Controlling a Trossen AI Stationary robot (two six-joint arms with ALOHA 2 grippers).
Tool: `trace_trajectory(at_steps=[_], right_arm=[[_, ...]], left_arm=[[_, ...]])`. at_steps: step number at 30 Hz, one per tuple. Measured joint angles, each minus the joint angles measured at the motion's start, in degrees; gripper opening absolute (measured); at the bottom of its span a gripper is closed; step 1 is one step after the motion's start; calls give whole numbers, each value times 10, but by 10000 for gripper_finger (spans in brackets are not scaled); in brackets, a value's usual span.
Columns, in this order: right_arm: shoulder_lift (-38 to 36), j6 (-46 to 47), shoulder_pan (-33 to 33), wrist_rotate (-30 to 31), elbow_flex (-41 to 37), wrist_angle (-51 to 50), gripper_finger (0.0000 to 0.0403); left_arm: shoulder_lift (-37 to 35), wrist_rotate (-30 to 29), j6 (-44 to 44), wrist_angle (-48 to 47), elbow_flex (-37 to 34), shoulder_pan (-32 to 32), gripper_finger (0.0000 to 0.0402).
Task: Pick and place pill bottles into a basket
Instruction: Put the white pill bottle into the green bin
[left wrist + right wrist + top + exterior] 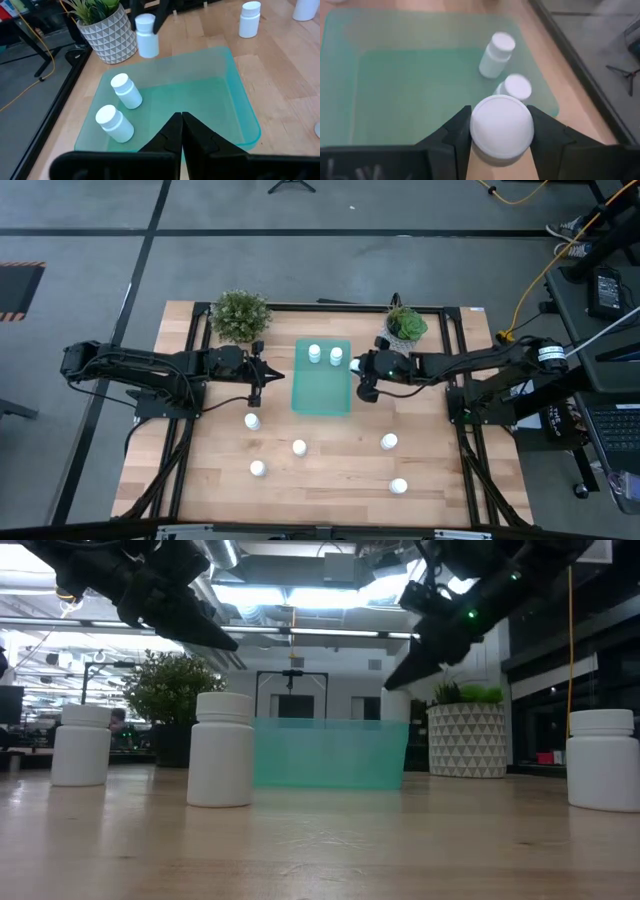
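The teal tray (pixel 321 398) lies mid-table with two white pill bottles standing at its far end (pixel 314 354) (pixel 336 356); they also show in the left wrist view (pixel 126 91) (pixel 115 122). My right gripper (pixel 501 135) is shut on a third pill bottle (pixel 146 35) at the tray's right edge (pixel 357 367). My left gripper (pixel 181 120) is shut and empty, just left of the tray (pixel 262 375). Several more bottles stand on the table nearer the front (pixel 252 421) (pixel 299 447) (pixel 389 442). My right gripper pinches the pill bottle at its upper end, a finger (pixel 457 132) on either side of the round cap (pixel 501 125). The fingers come slanting down from the table's right. The bottle is upright, cap up, lifted clear over the tray's far right part.
A bushy plant in a dark pot (pixel 240 315) stands at the far left and a plant in a white patterned pot (pixel 405 327) at the far right, close behind my right gripper. More bottles stand near the front (pixel 258 469) (pixel 399 486).
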Motion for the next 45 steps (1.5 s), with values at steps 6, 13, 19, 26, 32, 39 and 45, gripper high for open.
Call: trace_trajectory(at_steps=[6,13,19,26,32,39,45], right_arm=[[0,-16,-2,-19,16,3,151],[13,-21,-2,-44,16,43,151],[28,-34,-9,-104,16,79,151],[29,-45,-33,-163,16,91,151],[29,-44,-51,-187,25,87,151],[56,-55,-61,-225,68,52,151],[105,-71,-71,-226,124,-15,151]], left_arm=[[0,0,-1,0,0,0,6],[0,0,0,4,-15,0,3],[0,0,0,12,-17,0,4],[0,0,0,16,-17,0,5],[0,0,-1,17,-17,0,2],[0,0,0,17,-17,0,7],[0,-1,0,18,-17,0,1]])
